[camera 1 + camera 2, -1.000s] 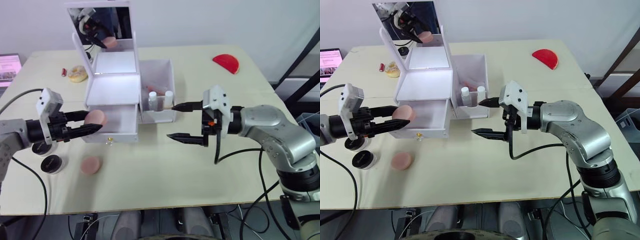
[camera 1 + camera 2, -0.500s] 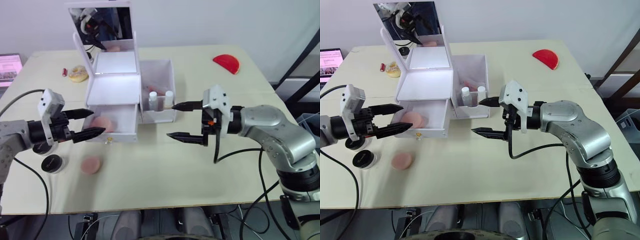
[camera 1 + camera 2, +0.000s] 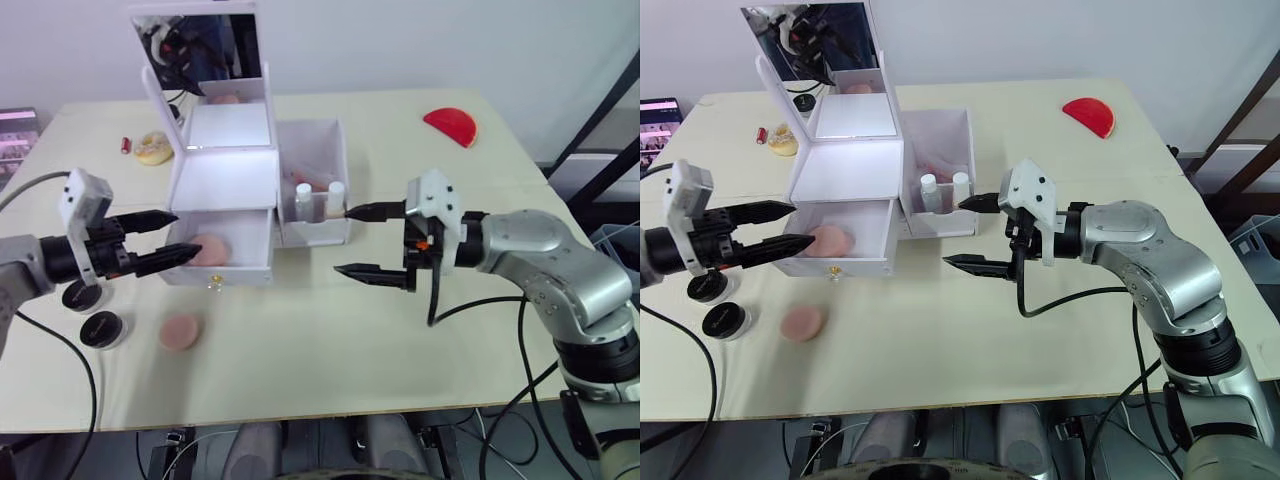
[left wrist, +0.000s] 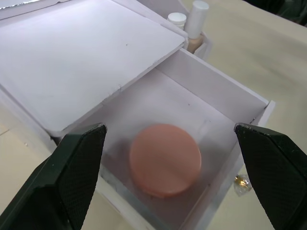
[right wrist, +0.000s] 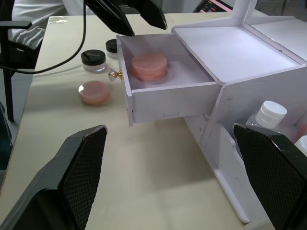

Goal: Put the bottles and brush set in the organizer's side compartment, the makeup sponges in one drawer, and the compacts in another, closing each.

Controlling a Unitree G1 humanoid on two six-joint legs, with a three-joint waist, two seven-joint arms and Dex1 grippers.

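Head-camera views show the white organizer [image 3: 250, 190] with its lower drawer [image 3: 222, 250] pulled out and one pink makeup sponge [image 3: 208, 249] lying inside it. Left gripper [image 3: 168, 240] sits at the drawer's 9 o'clock, fingers spread and empty. A second sponge [image 3: 180, 332] lies on the table [image 3: 330, 380] at the drawer's 7 o'clock, near two black-lidded compacts [image 3: 90, 315]. Two white-capped bottles [image 3: 318, 200] stand in the side compartment [image 3: 315, 180]. Right gripper [image 3: 360, 242] hovers at the compartment's 4 o'clock, spread wide and empty. Left wrist view looks into the drawer, the sponge flat on its floor between the parted fingers [image 4: 76, 167]. Right wrist view shows the open drawer holding that sponge, the other sponge and the compacts on the table beyond, and a bottle cap in the compartment.
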